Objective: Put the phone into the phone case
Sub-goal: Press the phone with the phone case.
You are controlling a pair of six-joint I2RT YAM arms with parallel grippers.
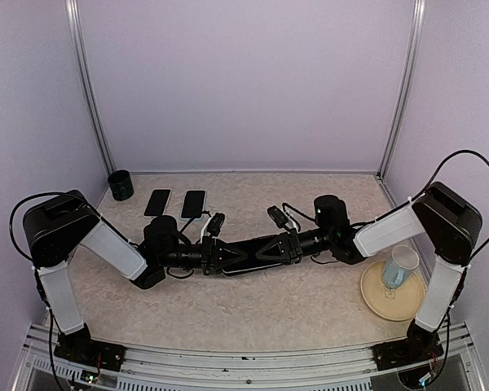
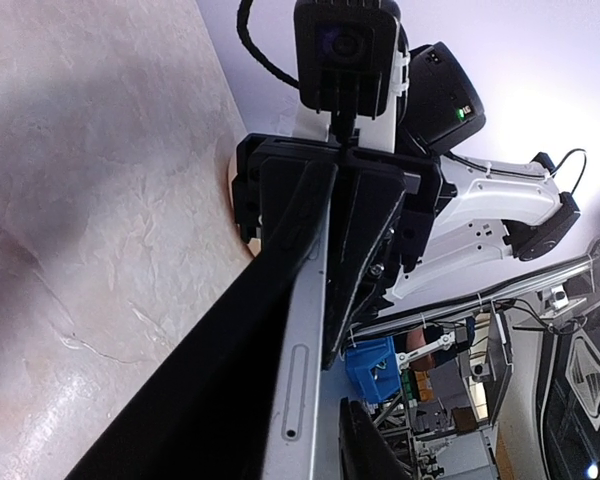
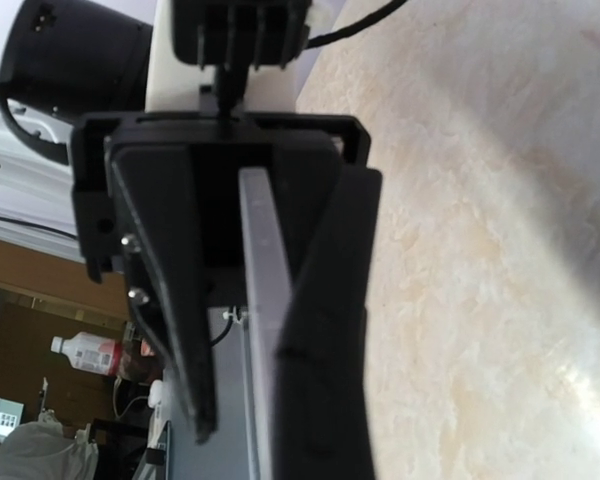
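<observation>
Left gripper (image 1: 246, 255) and right gripper (image 1: 266, 248) nose to nose over mid-table, fingers overlapping along one thin slab, taken to be the phone (image 2: 298, 385). Left: one finger (image 2: 210, 390) laid flat against the slab, the second barely in frame low down; clamped or slack, cannot tell. Right: one finger (image 3: 330, 380) flat on a broad face, partner finger not made out; likewise cannot tell. Step judged a hand-over or a seating squeeze. To do it well: keep one grip firm before easing the other, press on the broad faces rather than the rim, hold both wrists in line to avoid twisting, watch for finger-on-finger contact. Phone held face up, tilted toward the front, above the table (image 1: 293, 314), between both sets of fingers. Look of it: flat grey metal rim with a small oblong slot, dark face behind; probably rigid and slippery along the rim. Phone case not identified with certainty: possibly the dark layer against the rim, possibly the left dark slab (image 1: 156, 202) or the right dark slab (image 1: 193, 204), lying flat side by side at the back-left near a black cup (image 1: 121, 185). Far right: tan plate (image 1: 373, 303) bearing a pale cup (image 1: 399, 267), well apart.
</observation>
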